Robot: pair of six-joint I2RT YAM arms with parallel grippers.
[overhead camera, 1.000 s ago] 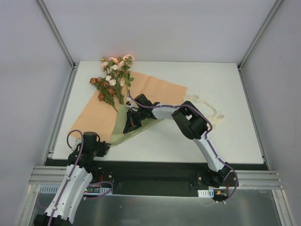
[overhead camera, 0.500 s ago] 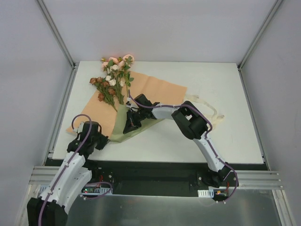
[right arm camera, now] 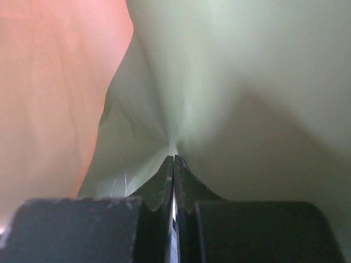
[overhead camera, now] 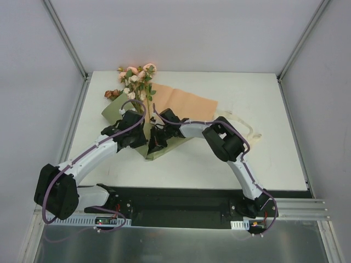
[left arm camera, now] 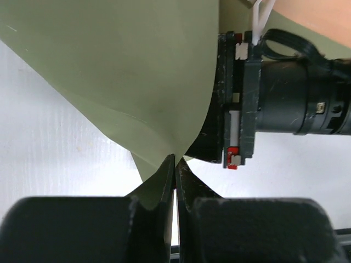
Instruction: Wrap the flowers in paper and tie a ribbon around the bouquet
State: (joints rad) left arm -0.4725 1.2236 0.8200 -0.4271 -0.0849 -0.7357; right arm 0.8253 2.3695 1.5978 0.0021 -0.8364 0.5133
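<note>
The paper lies folded, olive face up on the left, with its orange face showing at the right. My left gripper is shut on an olive corner that is drawn across the sheet. Just to its right, my right gripper is shut on another olive fold. The flowers stick out past the paper's far edge, with rust blooms at the left; the fold and my arms hide their stems. The cream ribbon lies loose to the right, apart from both grippers.
The white table ends in metal rails left and right. My right gripper's black body sits very close to the left jaws. My right arm's elbow arches over the table's right part.
My left gripper shut on the paper's near-left corner and swept up and right with it, folding the olive face over the stems. The right gripper stayed put, still shut.
</note>
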